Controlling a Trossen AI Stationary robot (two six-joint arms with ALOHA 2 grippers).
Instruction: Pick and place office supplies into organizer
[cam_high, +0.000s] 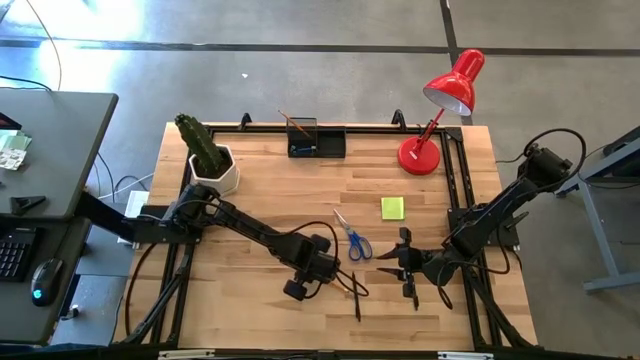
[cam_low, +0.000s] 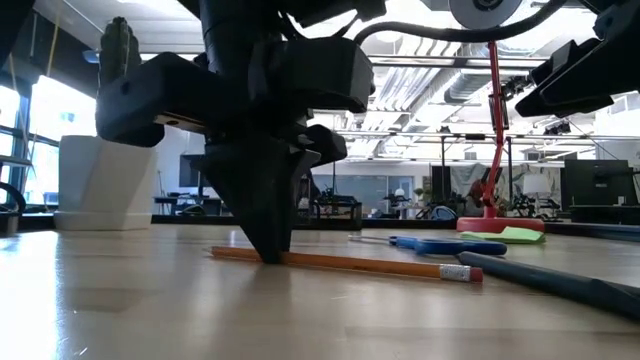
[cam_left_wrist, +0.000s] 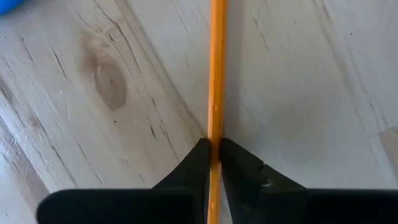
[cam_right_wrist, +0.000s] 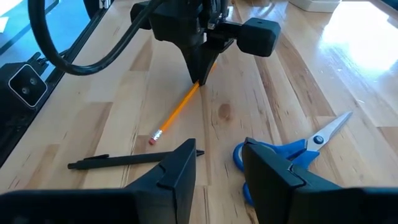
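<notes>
Near the tabletop's front edge (cam_high: 330, 325), the left gripper (cam_left_wrist: 214, 163) is pinched onto the pencil (cam_low: 340, 263) way off-centre, so lifting could tip it or let it slip out.

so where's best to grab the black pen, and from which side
Probably the middle of the black pen, coming straight down from above with the jaws across its barrel. It lies flat on the table, thin and long, with bare wood on both sides; the pencil lies just beyond it.
</notes>
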